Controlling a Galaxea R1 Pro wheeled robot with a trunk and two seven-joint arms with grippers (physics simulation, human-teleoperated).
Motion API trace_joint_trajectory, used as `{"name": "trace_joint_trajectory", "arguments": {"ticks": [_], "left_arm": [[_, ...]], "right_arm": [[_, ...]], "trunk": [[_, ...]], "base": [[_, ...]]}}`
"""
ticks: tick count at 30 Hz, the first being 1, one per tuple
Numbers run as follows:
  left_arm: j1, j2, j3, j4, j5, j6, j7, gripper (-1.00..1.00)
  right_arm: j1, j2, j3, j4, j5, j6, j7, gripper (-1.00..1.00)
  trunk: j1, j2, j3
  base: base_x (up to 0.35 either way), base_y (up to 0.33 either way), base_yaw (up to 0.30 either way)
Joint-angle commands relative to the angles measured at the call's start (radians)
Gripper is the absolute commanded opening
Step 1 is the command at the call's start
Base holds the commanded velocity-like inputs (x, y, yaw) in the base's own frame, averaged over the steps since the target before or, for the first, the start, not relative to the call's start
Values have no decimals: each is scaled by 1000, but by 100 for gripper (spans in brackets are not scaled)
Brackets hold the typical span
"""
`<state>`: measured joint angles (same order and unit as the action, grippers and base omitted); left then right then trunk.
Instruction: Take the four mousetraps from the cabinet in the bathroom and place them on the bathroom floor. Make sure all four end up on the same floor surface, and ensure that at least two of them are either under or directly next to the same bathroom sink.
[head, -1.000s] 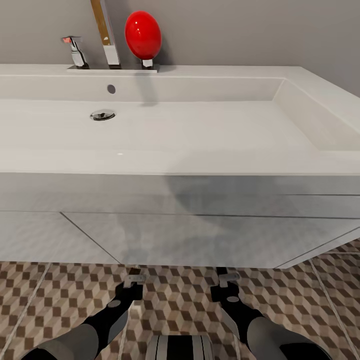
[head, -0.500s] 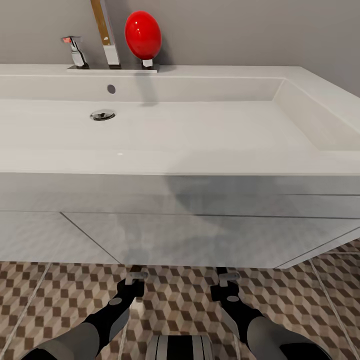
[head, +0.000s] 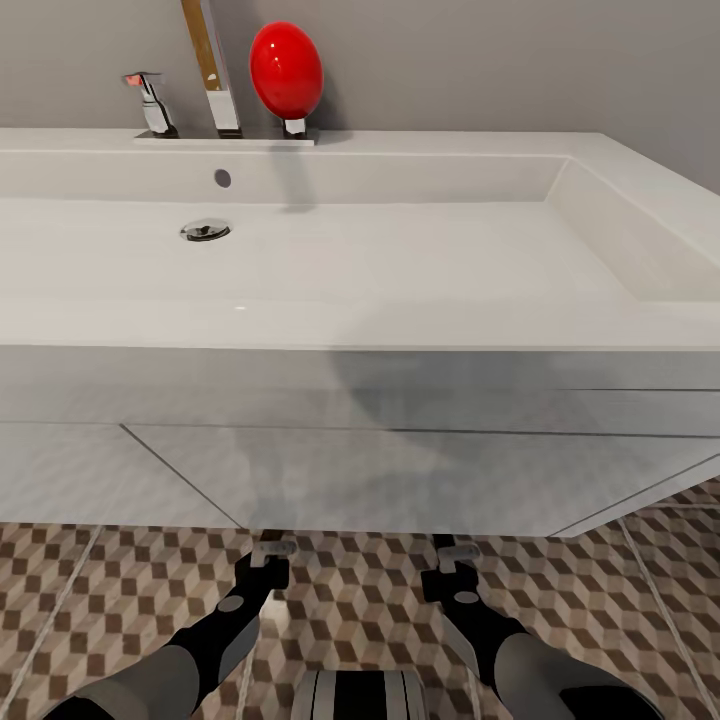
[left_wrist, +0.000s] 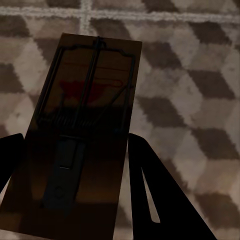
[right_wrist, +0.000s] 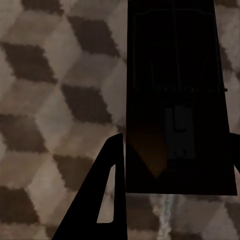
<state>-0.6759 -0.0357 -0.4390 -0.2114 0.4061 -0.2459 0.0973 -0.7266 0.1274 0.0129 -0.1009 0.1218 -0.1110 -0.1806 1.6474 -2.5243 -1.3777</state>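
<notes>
Head view looks down on the wide white sink (head: 400, 270), whose front edge hides the tips of both arms: the left end effector (head: 272, 549) and the right end effector (head: 450, 549) reach under the basin, so their fingers are cut off from above. A chrome tap (head: 212, 70) stands at the back of the sink, a smaller chrome handle (head: 150, 103) to its left, a red egg-shaped object (head: 286, 68) just to its right, and the round drain (head: 205, 230) lies in the basin in front of them. Behind is a plain grey wall (head: 500, 60). Below the basin runs the bathroom floor (head: 350, 600), tiled in a brown, beige and white cube pattern with pale grout lines.

The left wrist view shows a mousetrap (left_wrist: 80, 135) between the dark fingers (left_wrist: 160, 200) of the left end effector, gripped across its width, its long axis running along the fingers and away from the camera, wire parts and a red patch on its upper face. The right wrist view shows a second mousetrap (right_wrist: 180, 100), deep in shadow and hard to read, likewise clamped between the right fingers (right_wrist: 100, 210), its long axis along them. Both traps hang over the tiles; whether either touches the floor cannot be told.
</notes>
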Motion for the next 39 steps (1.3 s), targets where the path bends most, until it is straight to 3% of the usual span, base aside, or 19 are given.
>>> {"name": "trace_joint_trajectory", "arguments": {"ticks": [1, 27, 34, 39], "left_arm": [[-1, 0, -10, 1, 1, -3, 11, -100], [-1, 0, -22, -4, -3, 4, 23, -100], [-1, 0, -25, -3, -3, 5, 23, -100], [-1, 0, -28, -3, -3, 4, 23, -100]], "right_arm": [[-1, 0, 1, 1, 9, -1, -5, -100], [-1, 0, -1, 1, 12, 1, -5, -100], [-1, 0, -1, 1, 11, 1, -6, -100], [-1, 0, -1, 1, 10, 1, -5, -100]], "trunk": [[0, 0, -1], [0, 0, -1], [3, -2, -28], [3, -2, -28]], "base": [[0, 0, 0], [0, 0, 0], [0, 0, 0], [0, 0, 0]]}}
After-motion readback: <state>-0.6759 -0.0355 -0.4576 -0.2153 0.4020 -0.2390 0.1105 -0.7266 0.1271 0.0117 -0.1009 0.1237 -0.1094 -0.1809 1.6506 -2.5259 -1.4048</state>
